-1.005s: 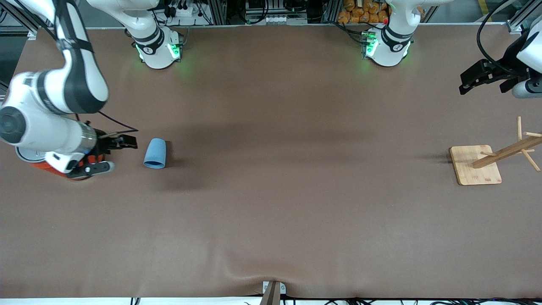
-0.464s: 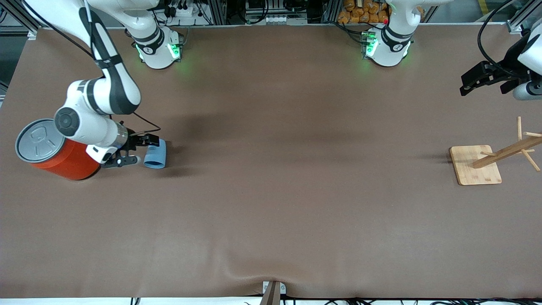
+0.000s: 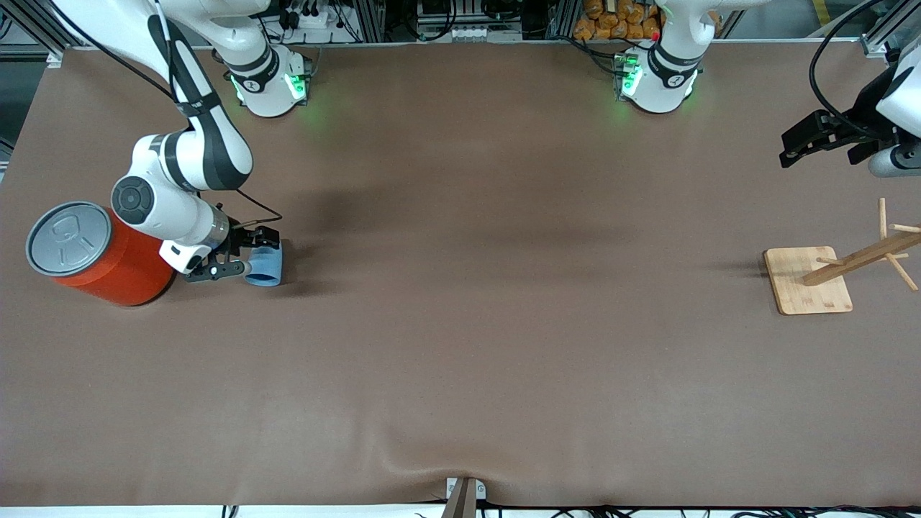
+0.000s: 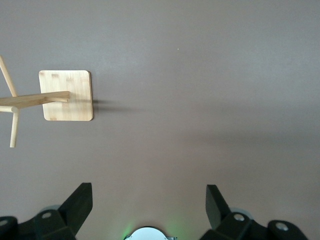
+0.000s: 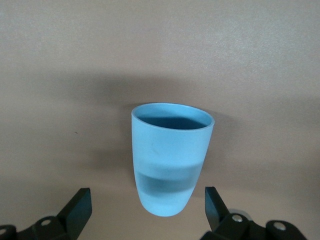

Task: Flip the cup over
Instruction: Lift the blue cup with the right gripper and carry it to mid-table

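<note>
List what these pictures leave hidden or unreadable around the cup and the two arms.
- Cup, front view: the right gripper covers the end toward the orange can.
- Cup, right wrist view: whether the open fingers touch it.
- Left gripper, front view: the arm is cut off by the picture's edge.
- Wooden rack, left wrist view: its pegs run off the edge.

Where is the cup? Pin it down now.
The cup lies on its side toward the right arm's end of the table, beside the orange can, below the open right gripper's fingers.

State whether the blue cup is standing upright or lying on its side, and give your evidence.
Lying on its side. The cup shows its tapered wall lengthwise on the table; in the right wrist view its rim faces the top of the picture, with the inside showing.
</note>
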Action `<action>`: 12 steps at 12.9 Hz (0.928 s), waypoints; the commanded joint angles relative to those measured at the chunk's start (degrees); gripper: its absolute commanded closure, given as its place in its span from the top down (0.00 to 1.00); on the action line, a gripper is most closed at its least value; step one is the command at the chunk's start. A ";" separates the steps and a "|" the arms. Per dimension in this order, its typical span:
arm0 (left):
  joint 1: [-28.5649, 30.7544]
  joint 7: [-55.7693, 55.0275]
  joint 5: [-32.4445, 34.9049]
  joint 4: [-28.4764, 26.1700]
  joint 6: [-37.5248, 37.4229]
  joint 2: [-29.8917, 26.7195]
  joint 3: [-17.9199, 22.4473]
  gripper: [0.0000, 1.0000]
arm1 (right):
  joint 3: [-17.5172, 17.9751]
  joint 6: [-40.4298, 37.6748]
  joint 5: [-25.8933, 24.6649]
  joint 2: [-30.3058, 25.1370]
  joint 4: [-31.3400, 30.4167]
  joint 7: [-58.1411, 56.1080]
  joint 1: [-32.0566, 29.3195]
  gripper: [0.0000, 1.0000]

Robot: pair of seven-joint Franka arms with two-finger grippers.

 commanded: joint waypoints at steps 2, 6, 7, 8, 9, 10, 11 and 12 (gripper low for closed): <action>0.25 0.22 -0.39 0.60 0.38 0.13 -0.03 1.00 | 0.13 4.29 0.67 1.37 -1.98 0.35 -0.90 1.00; 0.34 0.22 -0.48 0.60 0.38 0.13 0.15 1.00 | 0.13 9.31 0.66 5.77 -1.98 0.26 -0.90 1.00; 0.34 0.22 -0.48 0.60 0.38 0.13 0.32 1.00 | 0.13 9.32 0.66 5.86 -1.98 0.26 -0.90 0.84; 0.34 0.22 -0.48 0.60 0.38 0.13 0.41 1.00 | 0.13 9.58 0.66 6.21 -1.90 0.35 -0.90 0.75; 0.34 0.22 -0.48 0.60 0.38 0.13 0.41 1.00 | 0.13 10.28 0.66 6.65 -1.90 0.26 -0.98 0.63; 0.34 0.22 -0.48 0.60 0.38 0.13 0.41 1.00 | 0.13 10.55 0.66 6.74 -1.81 0.26 -0.90 0.46; 0.43 0.22 -0.57 0.60 0.38 0.13 0.41 1.00 | 0.21 9.77 0.66 6.65 -1.29 0.35 -0.64 0.32; 0.43 0.22 -0.57 0.69 0.38 0.04 0.41 1.00 | 0.30 9.50 0.66 6.48 -0.58 0.35 -0.28 0.31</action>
